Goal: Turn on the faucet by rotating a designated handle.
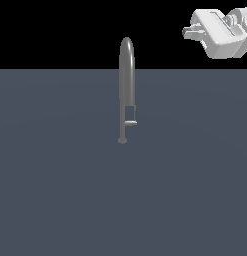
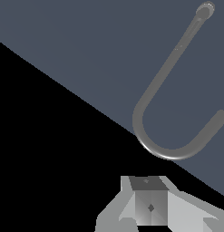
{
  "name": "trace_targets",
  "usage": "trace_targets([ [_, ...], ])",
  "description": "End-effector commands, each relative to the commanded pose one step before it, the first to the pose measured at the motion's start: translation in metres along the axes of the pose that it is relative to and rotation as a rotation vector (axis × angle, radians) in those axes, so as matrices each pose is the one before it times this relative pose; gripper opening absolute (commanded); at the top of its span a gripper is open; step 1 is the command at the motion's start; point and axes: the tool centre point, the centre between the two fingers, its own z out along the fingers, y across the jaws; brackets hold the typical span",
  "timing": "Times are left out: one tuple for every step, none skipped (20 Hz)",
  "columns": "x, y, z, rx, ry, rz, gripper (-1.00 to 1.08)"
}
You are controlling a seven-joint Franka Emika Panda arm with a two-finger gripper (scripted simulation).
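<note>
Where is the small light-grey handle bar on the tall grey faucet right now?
In the exterior view, the short light-grey handle bar sticks out to the view's right from the lower stem of the tall grey metal gooseneck faucet, just above its round base; the white gripper is far off, upper right.

White blocky gripper [image 1: 187, 33] housing, matte, faceted edges, rounded wrist joint behind. Short stubby light-grey fingers [image 1: 191, 32]. In wrist view: grey angular finger block [image 2: 148, 201], darker top face, small diamond mark.

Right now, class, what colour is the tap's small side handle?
Light grey; the handle shows best in the exterior view.
</note>
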Motion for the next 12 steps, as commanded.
trace_targets([
  [0.03978,0.00810,0.02126,-0.01354,-0.02546,0.09638,-1.00],
  [0.01581,0.00237,0.00878,-0.00682,-0.00909,0.03782,-1.00],
  [0.01587,0.00218,0.00900,-0.00758,-0.00823,0.03796,-1.00],
  [0.01559,0.00194,0.00902,-0.00812,-0.00719,0.03730,-1.00],
  [0.01484,0.00165,0.00875,-0.00832,-0.00601,0.03551,-1.00],
  [0.01405,0.00139,0.00843,-0.00839,-0.00493,0.03366,-1.00],
  [0.01326,0.00115,0.00808,-0.00835,-0.00396,0.03178,-1.00],
  [0.01244,0.00095,0.00770,-0.00821,-0.00309,0.02986,-1.00],
  [0.01163,0.00076,0.00730,-0.00798,-0.00234,0.02795,-1.00],
  [0.01082,0.00060,0.00687,-0.00768,-0.00168,0.02602,-1.00],
  [0.01001,0.00046,0.00644,-0.00733,-0.00112,0.02412,-1.00],
  [0.00918,0.00034,0.00597,-0.00689,-0.00069,0.02217,-1.00],
])
